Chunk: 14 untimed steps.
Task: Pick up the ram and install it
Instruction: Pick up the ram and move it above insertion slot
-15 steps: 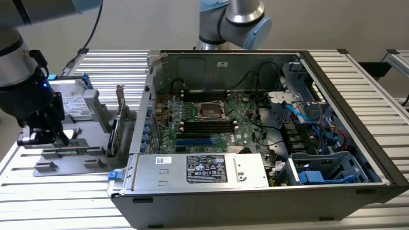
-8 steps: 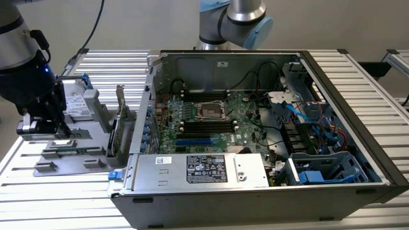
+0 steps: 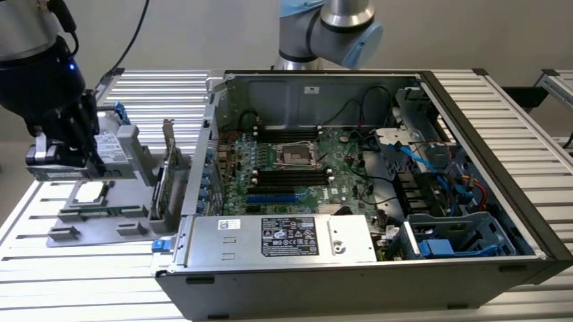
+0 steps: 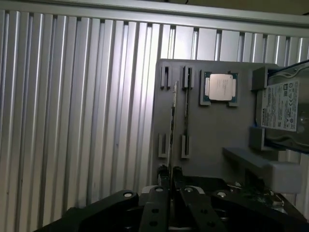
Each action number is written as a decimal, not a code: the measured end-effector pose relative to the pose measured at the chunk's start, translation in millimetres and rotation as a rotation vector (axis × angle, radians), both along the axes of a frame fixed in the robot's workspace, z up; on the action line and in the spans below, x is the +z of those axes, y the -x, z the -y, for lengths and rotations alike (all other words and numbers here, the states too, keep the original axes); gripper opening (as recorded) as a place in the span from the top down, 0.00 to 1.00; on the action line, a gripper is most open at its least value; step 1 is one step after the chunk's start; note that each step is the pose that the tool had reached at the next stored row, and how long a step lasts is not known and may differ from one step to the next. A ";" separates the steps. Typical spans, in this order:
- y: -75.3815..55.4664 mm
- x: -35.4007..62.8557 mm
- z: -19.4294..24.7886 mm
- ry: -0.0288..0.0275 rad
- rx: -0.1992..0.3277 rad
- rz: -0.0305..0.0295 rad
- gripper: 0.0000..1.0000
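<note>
The ram (image 4: 172,121) is hanging with its thin edge down above the grey tray (image 4: 212,130), well outside the computer case (image 3: 358,285). The pincer (image 4: 170,172) is gripping the stick with its fingers drawn almost together, leaving a narrow gap that lines up with the ram's edge. They are closed on the stick, and the ram is hanging from them rather than sitting in its slot.

The wrist view is looking straight down the stick, showing a second slot beside it. The exterior view is showing the open case to the exterior view's right of the tray, with the arm (image 3: 327,27) rising behind it and the pincer's dark body hanging over the tray's far end.

The tray is also holding a processor chip (image 4: 219,88) just beyond the second slot, a hard drive (image 4: 284,104) past that, and an upright card (image 3: 166,168) at the edge nearest the case. The case is holding the motherboard (image 3: 296,168), a silver power supply (image 3: 278,238) and loose cables.
</note>
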<state>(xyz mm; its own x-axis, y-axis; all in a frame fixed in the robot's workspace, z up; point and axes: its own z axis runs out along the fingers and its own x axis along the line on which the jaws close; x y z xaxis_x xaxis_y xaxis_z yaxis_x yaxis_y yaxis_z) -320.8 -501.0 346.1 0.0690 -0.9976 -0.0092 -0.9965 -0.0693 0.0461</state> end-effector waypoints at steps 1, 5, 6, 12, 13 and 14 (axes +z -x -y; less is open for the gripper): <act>-3.4 4.0 0.0 -0.0002 0.000 -0.0004 0.87; -20.0 18.9 0.0 -0.0041 0.000 -0.0014 0.87; -24.1 22.2 0.0 -0.0052 0.000 -0.0017 0.87; -49.9 41.2 0.0 -0.0144 0.000 -0.0030 0.87; -54.0 43.7 0.0 -0.0164 0.001 -0.0031 0.87; -58.2 45.8 0.0 -0.0182 0.001 -0.0033 0.87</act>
<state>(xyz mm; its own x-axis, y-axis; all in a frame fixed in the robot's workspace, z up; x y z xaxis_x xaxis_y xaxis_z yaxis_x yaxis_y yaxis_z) -262.7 -501.0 392.0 0.0696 -0.9972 -0.0276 -0.9963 -0.0709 0.0480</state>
